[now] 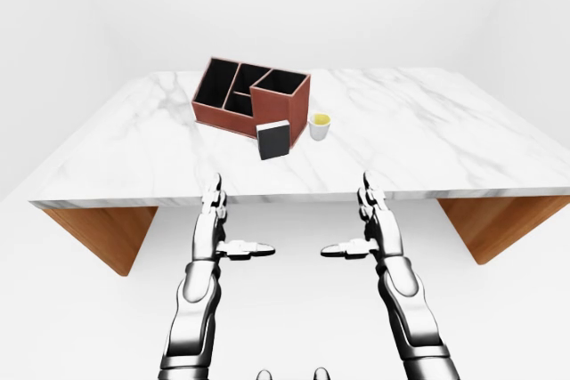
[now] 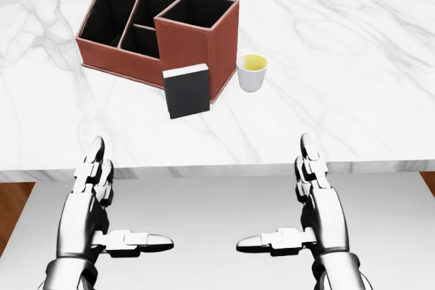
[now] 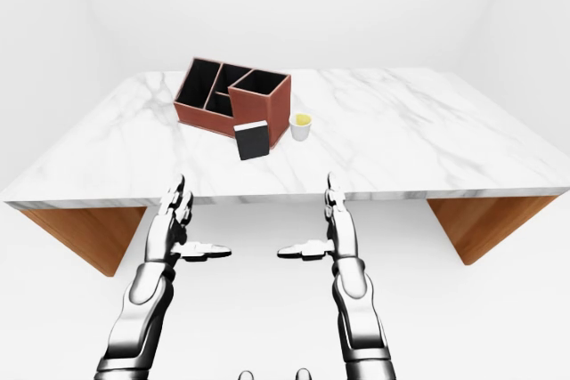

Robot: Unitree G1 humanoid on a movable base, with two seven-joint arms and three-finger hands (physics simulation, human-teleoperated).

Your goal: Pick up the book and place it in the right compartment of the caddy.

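Observation:
A black book (image 2: pixel 187 91) stands upright on the marble table (image 2: pixel 360 66), just in front of a red-brown caddy (image 2: pixel 188 44). The caddy has several black-lined compartments; the tall one on its right side is just behind the book. Both hands hang low in the head view, short of the table's near edge and well apart from the book. My left hand (image 2: pixel 129 195) is open, fingers pointing up and thumb pointing right. My right hand (image 2: pixel 275 191) mirrors it, open, with its thumb pointing left. Neither holds anything.
A small white cup (image 2: pixel 252 73) with yellow contents stands just right of the caddy and the book. The table rests on wooden supports (image 1: pixel 100 233) at the left and at the right (image 1: pixel 499 224). White floor and walls surround it.

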